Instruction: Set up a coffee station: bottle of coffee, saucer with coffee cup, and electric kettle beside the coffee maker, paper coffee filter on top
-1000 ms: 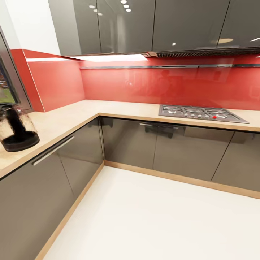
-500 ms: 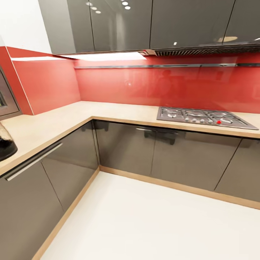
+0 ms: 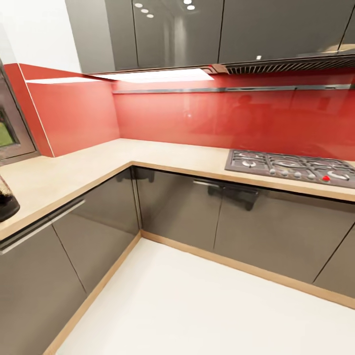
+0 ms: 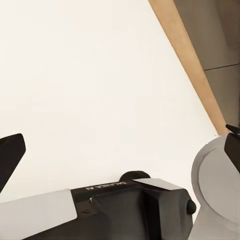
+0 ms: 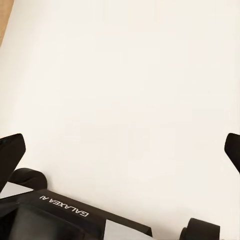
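One electric kettle [image 3: 7, 202] sits on the kitchen countertop [image 3: 64, 172] well away from one stove [image 3: 293, 167].

Left claw [image 4: 120, 145]: black tapered fingertips, black housing lettered in white, pale grey panels, rounded grey link. Right claw [image 5: 120, 145]: black fingertips, black housing marked "GALAXEA AI".

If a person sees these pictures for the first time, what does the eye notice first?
The glossy red backsplash strikes first, running along the walls above the L-shaped kitchen countertop. Next comes the steel gas hob, set into the worktop at the right. At the far left edge, part of the dark electric kettle peeks in.
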Available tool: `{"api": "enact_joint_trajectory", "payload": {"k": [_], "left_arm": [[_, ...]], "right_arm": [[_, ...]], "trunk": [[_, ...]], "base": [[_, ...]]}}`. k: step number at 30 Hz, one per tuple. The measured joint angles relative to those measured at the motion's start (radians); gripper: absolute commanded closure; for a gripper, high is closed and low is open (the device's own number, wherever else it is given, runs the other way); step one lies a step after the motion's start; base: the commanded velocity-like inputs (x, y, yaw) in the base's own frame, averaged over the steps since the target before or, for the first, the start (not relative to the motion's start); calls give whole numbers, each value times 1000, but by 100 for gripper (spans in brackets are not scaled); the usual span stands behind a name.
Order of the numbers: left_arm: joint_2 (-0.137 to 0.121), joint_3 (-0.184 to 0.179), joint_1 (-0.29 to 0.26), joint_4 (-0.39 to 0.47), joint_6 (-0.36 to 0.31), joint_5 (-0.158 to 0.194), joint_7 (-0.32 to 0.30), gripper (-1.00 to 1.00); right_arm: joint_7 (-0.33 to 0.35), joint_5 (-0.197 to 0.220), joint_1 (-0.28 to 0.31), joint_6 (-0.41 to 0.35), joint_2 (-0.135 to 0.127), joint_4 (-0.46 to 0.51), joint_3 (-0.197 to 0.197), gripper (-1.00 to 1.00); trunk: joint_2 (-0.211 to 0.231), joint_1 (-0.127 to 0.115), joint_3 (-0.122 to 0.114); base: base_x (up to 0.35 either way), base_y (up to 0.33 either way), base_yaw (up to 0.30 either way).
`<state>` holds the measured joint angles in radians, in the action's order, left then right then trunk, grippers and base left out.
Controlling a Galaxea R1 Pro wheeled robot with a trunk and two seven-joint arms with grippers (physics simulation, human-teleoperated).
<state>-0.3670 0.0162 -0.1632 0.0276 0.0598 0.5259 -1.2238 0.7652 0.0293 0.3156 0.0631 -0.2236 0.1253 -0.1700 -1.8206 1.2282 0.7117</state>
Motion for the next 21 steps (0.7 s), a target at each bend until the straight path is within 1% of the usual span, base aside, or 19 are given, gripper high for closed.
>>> {"api": "enact_joint_trajectory", "payload": {"k": [6, 9, 12, 17, 21], "left_arm": [[0, 0, 0, 0, 0, 0, 0, -100], [0, 1, 0, 0, 0, 0, 0, -100], [0, 1, 0, 0, 0, 0, 0, -100], [-1, 1, 0, 0, 0, 0, 0, -100], [0, 1, 0, 0, 0, 0, 0, -100]], "right_arm": [[-5, 0, 0, 0, 1, 0, 0, -100], [-25, 0, 0, -1, 1, 0, 0, -100], [-36, -1, 0, -1, 1, 0, 0, -100], [-42, -1, 0, -2, 1, 0, 1, -100], [-45, -1, 0, -1, 2, 0, 1, -100]], "trunk": [[0, 0, 0], [0, 0, 0], [0, 0, 0], [0, 0, 0], [0, 0, 0]], "base": [[8, -7, 274], [48, -94, 251], [110, -205, 128], [143, -265, 59], [155, -285, 182]]}}
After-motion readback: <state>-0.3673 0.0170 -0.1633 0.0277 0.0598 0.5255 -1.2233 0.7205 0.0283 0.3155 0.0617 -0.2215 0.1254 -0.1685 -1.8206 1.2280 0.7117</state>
